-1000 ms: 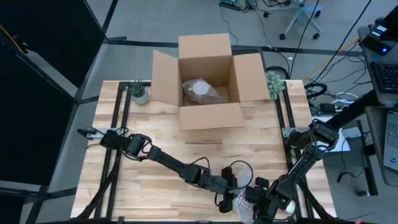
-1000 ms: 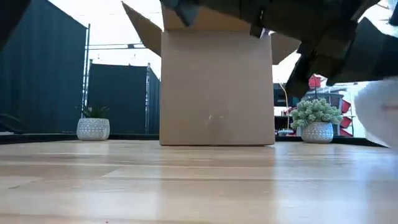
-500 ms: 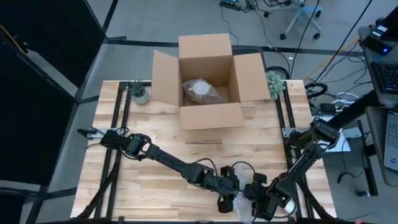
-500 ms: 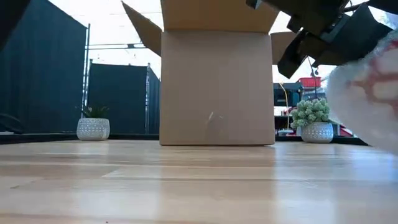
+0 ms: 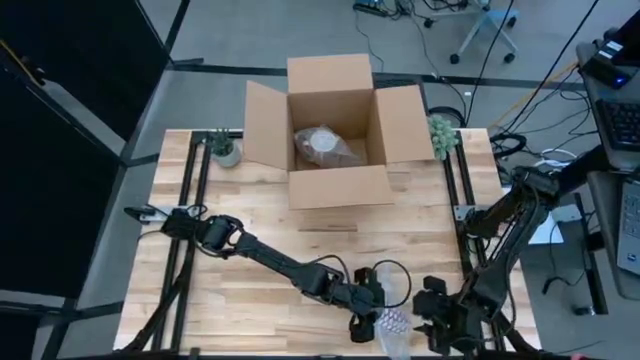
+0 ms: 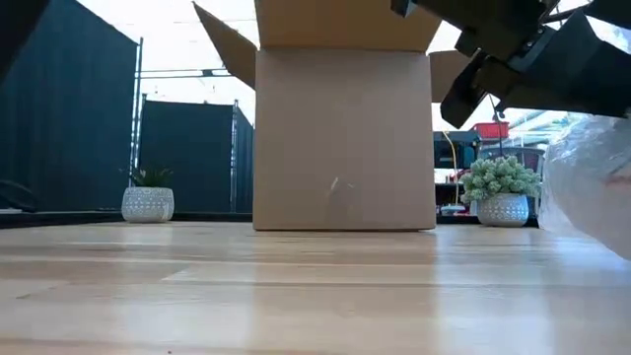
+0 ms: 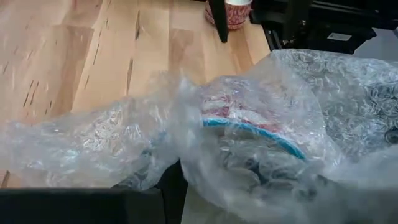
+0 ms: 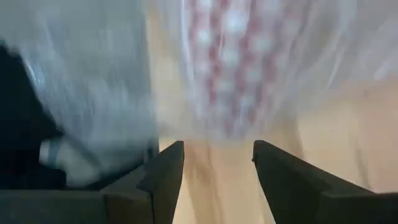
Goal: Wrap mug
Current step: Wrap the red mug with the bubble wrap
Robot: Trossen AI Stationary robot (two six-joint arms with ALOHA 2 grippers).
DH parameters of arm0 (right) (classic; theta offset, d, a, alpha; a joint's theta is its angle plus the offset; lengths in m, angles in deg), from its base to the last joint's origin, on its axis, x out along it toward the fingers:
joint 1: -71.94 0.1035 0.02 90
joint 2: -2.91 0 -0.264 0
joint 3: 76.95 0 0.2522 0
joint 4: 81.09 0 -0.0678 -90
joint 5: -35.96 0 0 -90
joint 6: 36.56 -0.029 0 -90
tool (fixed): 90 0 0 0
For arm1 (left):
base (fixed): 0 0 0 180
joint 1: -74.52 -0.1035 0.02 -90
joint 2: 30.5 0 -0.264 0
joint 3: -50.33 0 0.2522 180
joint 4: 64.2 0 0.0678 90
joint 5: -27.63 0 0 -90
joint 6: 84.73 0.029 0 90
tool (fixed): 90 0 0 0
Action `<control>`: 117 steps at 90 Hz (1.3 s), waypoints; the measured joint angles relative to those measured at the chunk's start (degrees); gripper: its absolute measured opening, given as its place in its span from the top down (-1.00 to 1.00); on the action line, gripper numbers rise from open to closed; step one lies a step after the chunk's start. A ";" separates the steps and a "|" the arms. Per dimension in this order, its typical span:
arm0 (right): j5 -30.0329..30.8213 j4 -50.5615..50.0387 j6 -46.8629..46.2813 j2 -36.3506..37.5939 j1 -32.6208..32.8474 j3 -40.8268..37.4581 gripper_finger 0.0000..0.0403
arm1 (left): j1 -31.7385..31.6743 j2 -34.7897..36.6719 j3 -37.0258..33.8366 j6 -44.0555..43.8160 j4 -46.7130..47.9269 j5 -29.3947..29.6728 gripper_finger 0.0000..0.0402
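The mug (image 7: pixel 249 121), red and white with a blue rim, lies inside clear bubble wrap (image 7: pixel 112 143) at the table's near edge (image 5: pixel 392 322). The wrap also shows at the right of the low view (image 6: pixel 592 177). My left gripper (image 5: pixel 368 305) is right beside the bundle on its left, and the wrap lies draped over it. My right gripper (image 5: pixel 432 315) stands open just to the right of the bundle. In its wrist view the gripper (image 8: pixel 217 168) faces the wrapped mug (image 8: pixel 230 68) with a gap in between.
An open cardboard box (image 5: pixel 335 130) stands at the far middle with a wrapped bundle (image 5: pixel 325 145) inside. Small potted plants (image 5: pixel 224 147) (image 5: pixel 441 133) flank it. A red-and-white cup-like thing (image 7: pixel 229 11) sits by the right arm's base. Bare wood lies between the box and the arms.
My right gripper has drawn back from the bundle toward the table's right edge. In the low view the wrapped mug rose and showed its red pattern half a second ago; now only clear wrap shows there, sitting lower.
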 joint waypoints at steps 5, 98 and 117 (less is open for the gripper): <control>-0.50 1.76 1.38 -2.02 -0.66 0.03 0.09 | 0.00 0.00 -0.04 0.00 -0.02 0.02 0.30; -3.85 -1.33 0.50 -4.09 -1.41 -0.06 0.09 | 1.24 0.07 3.68 0.22 3.14 -1.30 0.30; 13.92 -4.66 1.54 3.99 -2.21 -0.06 0.09 | 1.20 0.07 3.61 0.32 3.13 -1.42 0.30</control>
